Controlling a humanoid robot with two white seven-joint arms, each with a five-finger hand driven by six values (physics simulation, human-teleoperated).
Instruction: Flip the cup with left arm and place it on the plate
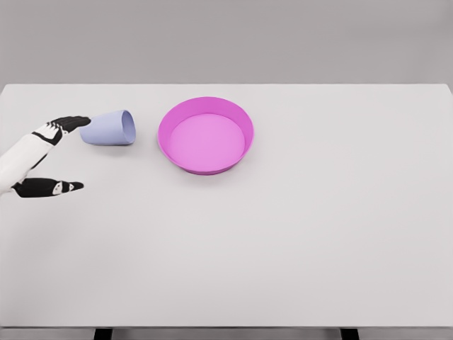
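Seen from the head, the pale lavender plastic cup (110,128) lies on its side on the white counter (283,241), mouth facing the round pink plate (205,135) just beside it on the right. Wide bare counter stretches right and toward the near edge. At the left border, the left hand (44,157) reaches in, fingers spread apart, holding nothing; the upper black fingertips (71,122) touch the cup's base.

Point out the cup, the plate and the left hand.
cup (107,129), head view, on its side wall.
plate (168,120), head view, on the left part of its rim.
left hand (32,157), head view, on the back of the hand.
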